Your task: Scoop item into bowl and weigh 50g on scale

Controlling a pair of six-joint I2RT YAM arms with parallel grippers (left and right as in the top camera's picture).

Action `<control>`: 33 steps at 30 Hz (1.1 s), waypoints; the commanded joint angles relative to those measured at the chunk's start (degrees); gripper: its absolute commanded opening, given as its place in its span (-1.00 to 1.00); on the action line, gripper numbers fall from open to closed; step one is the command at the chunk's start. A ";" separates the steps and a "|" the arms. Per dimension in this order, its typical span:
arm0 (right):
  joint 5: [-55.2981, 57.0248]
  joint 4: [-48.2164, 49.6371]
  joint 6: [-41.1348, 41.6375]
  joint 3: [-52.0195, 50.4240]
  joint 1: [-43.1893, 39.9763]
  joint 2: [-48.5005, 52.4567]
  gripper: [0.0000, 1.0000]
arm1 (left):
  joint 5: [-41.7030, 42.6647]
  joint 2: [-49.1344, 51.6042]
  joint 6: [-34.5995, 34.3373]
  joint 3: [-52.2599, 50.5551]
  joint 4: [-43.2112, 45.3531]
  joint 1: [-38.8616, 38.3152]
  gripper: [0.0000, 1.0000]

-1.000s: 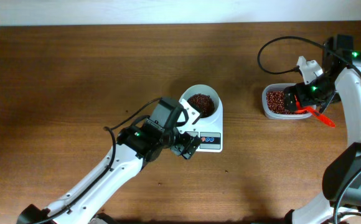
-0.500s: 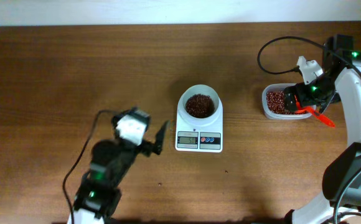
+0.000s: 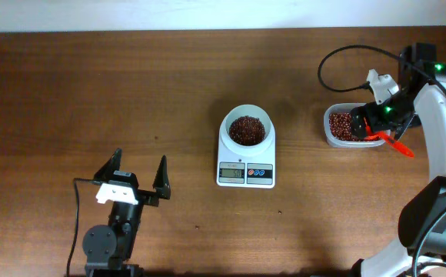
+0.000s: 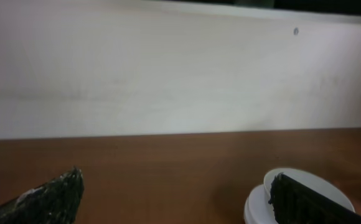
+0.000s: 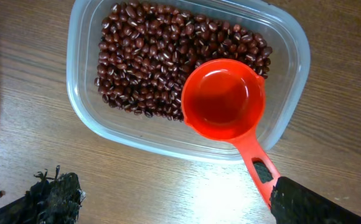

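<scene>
The white bowl (image 3: 257,113) stands on the white scale (image 3: 244,164) at the table's middle and holds red-brown beans (image 3: 247,129). More beans (image 5: 149,62) fill the clear tub (image 5: 81,106) at the right. An empty red scoop (image 5: 223,99) rests in the tub, and its handle runs to one finger of my right gripper (image 5: 174,190), which is wide open above the tub's near edge. My left gripper (image 3: 138,171) is open and empty at the lower left, far from the scale. The left wrist view shows the bowl (image 4: 317,183) partly behind a finger.
The tub (image 3: 329,138) sits near the right edge of the wooden table. A black cable loops above the right arm (image 3: 338,61). A white wall (image 4: 168,68) runs along the table's far side.
My left arm has pulled back from beside the scale to the lower left of the table, gripper open. The right arm, scoop and bowl have not moved.
</scene>
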 commanded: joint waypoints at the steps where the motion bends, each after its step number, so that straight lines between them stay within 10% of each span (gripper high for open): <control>1: 0.55 -0.04 -0.26 1.16 0.09 -1.40 0.97 | 0.31 -3.58 -0.63 -0.59 -4.52 0.46 0.98; 16: 0.55 -0.04 -0.26 1.16 0.09 -1.40 0.98 | -3.13 -14.88 -5.84 -4.52 -19.47 2.43 0.98; 33: 0.55 -0.04 -0.26 1.16 0.09 -1.40 0.98 | -2.64 -14.88 3.19 -4.52 -19.69 2.36 0.98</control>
